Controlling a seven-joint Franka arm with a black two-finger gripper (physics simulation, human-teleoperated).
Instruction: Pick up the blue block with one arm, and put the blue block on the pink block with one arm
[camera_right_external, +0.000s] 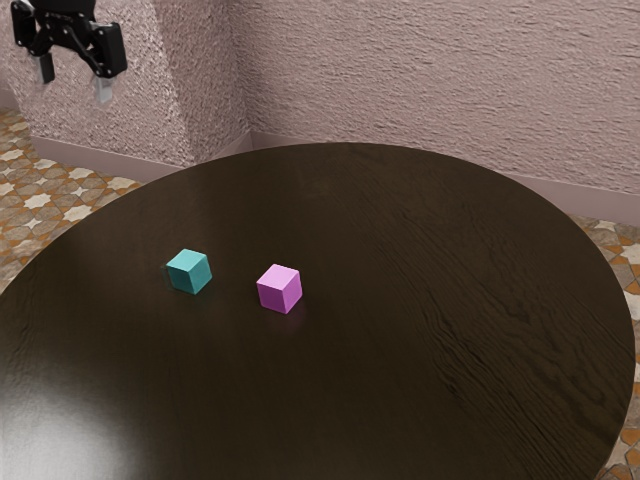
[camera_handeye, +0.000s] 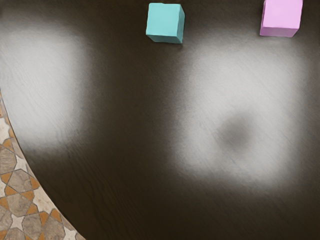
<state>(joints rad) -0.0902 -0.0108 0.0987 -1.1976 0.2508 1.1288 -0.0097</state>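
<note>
Exterior view, gripper (camera_right_external: 75, 80): way up in the upper-left corner, in front of the wall, high above tabletop level. Nowhere near either block.
Fingers (camera_right_external: 103, 91): spread apart, nothing btwn them, so not holding anything.
Blue block (camera_right_external: 189, 271): more teal tbh. Sits flat on the table, left of center in the exterior view, well apart from the gripper.
Pink block (camera_right_external: 279, 288): on the table too, near the blue one on the exterior view's right and a bit closer to the cam. Clear gap btwn the two, not touching, both resting straight on the wood.
Wrist view: looks down on the tabletop. Blue block (camera_handeye: 165, 22) and pink block (camera_handeye: 282, 17) side by side w/ a gap, both well off from the hand.
Table (camera_right_external: 430, 300): round, dark wood, glossy w/ pale light patches.
Floor (camera_right_external: 40, 190): patterned tiles, orange/beige star shapes, showing past the table's curved edge in both views.
Wall (camera_right_external: 420, 70): rough pinkish plaster w/ a baseboard along the bottom.
</note>
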